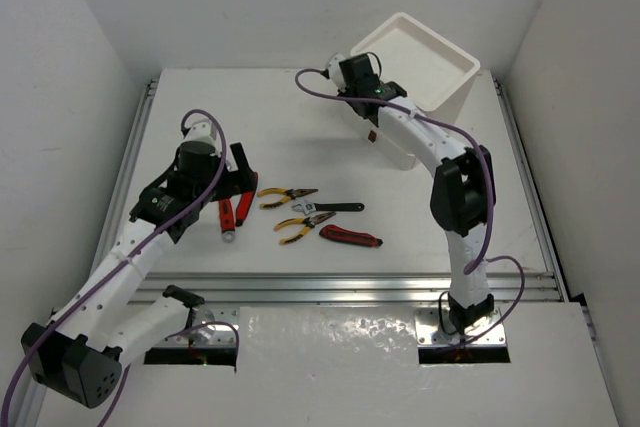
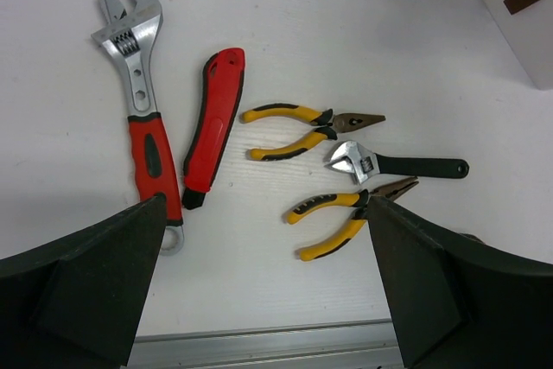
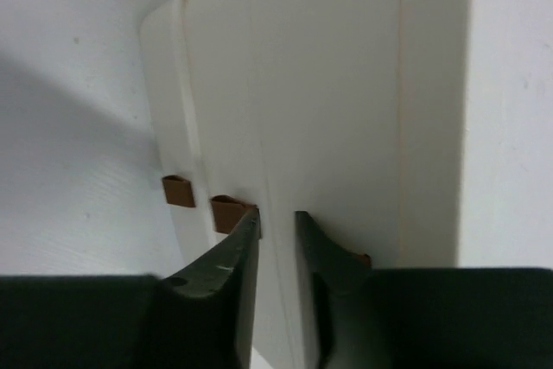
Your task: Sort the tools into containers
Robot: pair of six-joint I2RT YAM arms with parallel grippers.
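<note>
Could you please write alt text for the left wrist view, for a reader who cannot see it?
Five hand tools lie on a white table: a red-handled adjustable wrench, a red-and-black utility knife, two yellow-handled pliers and a black-handled wrench. The open left tool frames the bottom corners with its dark fingers; a white container shows top right.

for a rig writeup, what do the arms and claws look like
The left arm and right arm have white link shells and black joint housings, with a purple cable looping along each. The left claw and right claw have matte black wedge-shaped fingers.
</note>
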